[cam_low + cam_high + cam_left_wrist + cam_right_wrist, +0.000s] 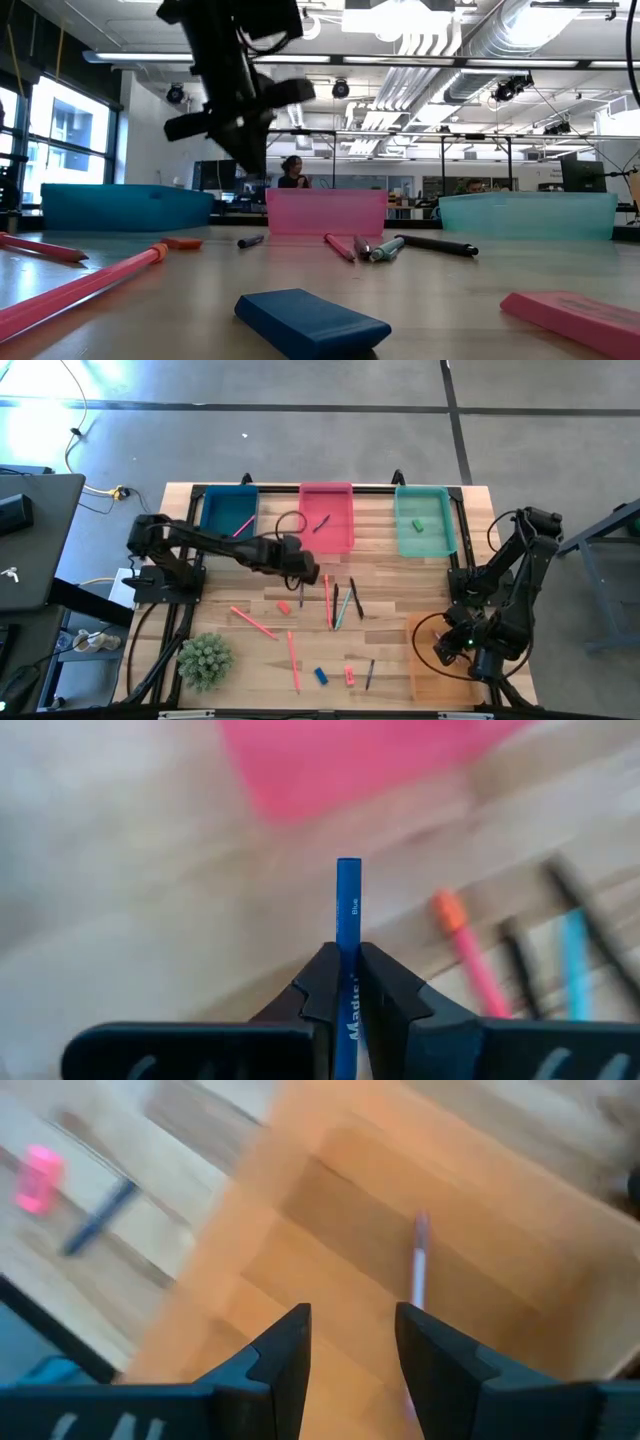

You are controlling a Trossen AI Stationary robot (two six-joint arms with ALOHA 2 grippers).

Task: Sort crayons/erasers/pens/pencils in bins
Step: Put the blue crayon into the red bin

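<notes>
My left gripper (348, 958) is shut on a thin blue stick (348, 900) with printed lettering, raised above the table's middle (312, 574) near the pink bin (327, 515). My right gripper (353, 1342) stands open above the orange bin (440, 665) at the near right, where one thin stick (420, 1265) lies on the floor. The dark blue bin (229, 510) holds a pink stick, the pink bin a dark pen, and the teal bin (423, 520) a green eraser (417, 525). A blue eraser (321, 676) and a pink eraser (349, 676) lie flat near the front edge. My left gripper pinches the blue stick between its two fingers, at a lettered stretch (349, 982) behind the fingertips. The stick runs along the fingers, and its free end (348, 870) juts past them. It is lifted clear of the table, and the gripper slants downward.
Several sticks and pens (340, 603) lie side by side at the table's middle, with a small red eraser (284, 607) beside them. Two long pink sticks (253, 622) (293, 660) and a dark pen (369, 674) lie nearer the front. A green plant (205, 660) stands front left.
</notes>
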